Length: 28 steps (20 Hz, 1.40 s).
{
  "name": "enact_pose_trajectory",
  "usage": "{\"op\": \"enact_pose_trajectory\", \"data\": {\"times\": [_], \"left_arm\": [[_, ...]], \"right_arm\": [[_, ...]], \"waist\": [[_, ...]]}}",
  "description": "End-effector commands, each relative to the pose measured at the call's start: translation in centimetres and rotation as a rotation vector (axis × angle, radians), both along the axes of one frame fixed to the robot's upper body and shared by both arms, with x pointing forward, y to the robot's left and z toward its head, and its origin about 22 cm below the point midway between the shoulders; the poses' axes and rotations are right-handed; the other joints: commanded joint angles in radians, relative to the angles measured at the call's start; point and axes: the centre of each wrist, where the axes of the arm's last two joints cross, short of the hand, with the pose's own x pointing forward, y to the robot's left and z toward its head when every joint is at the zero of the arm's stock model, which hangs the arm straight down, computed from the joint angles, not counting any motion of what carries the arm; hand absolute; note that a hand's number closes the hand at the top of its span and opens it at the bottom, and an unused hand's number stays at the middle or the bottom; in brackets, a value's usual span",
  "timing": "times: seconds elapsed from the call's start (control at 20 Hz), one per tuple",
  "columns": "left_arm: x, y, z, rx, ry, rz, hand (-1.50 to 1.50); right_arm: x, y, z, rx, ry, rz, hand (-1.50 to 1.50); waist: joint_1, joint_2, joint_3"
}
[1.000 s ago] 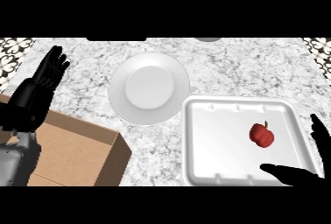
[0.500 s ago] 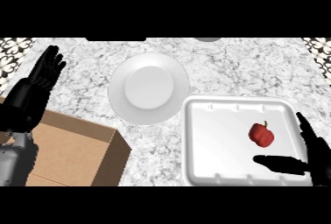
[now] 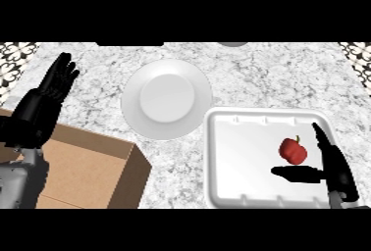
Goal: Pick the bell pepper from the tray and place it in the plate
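Observation:
A small red bell pepper (image 3: 293, 150) with a green stem lies in the right part of the white tray (image 3: 239, 152). My right hand (image 3: 330, 166) is open over the tray's right side, its straight fingers just right of the pepper and its thumb just below it, not closed on it. The white plate (image 3: 167, 99) sits on the marble counter, up and left of the tray, with nothing on it. At the left edge my left hand (image 3: 45, 100) rests open, fingers up.
A brown cardboard box (image 3: 83, 166) fills the lower left corner, under my left forearm. Patterned tile shows at both upper corners, and a grey round object (image 3: 233, 44) peeks in at the top edge.
My right hand has moved up and left over the tray, closing in on the pepper. The left hand has shifted slightly up and right.

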Motion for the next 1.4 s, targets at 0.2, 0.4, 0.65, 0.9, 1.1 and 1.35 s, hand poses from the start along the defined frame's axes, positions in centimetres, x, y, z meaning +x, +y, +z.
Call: {"op": "enact_pose_trajectory", "data": {"times": [0.2,0.4,0.65,0.9,1.1,1.35], "left_arm": [[0.1,1.2,0.2,0.011,-0.004,0.012,0.0],[-0.6,-0.1,0.5,0.002,-0.021,0.007,0.0],[-0.4,-0.8,-0.7,-0.007,-0.009,0.004,0.0],[0.0,0.0,0.9,0.005,-0.011,-0.014,0.0],[0.7,-2.5,1.1,-0.001,-0.032,-0.095,0.0],[1.2,-3.7,1.9,0.004,-0.06,-0.159,0.0]], "right_arm": [[2.1,0.9,-2.2,0.012,0.054,0.011,-1.5],[3.3,0.6,-3.7,-0.033,0.095,0.026,-1.5],[3.2,0.8,-4.1,-0.178,-0.14,-0.116,1.5],[3.1,-1.0,-3.0,-0.308,-0.243,-0.203,1.5],[8.5,-4.0,3.1,-0.672,-0.24,0.34,1.5],[11.2,-5.2,7.6,-0.878,-0.279,0.691,1.5]], "waist": [[0.0,0.0,0.0],[0.002,0.0,0.0],[0.001,0.001,0.0],[-0.003,-0.001,0.0],[0.108,0.031,0.0],[0.174,0.052,0.004]]}}
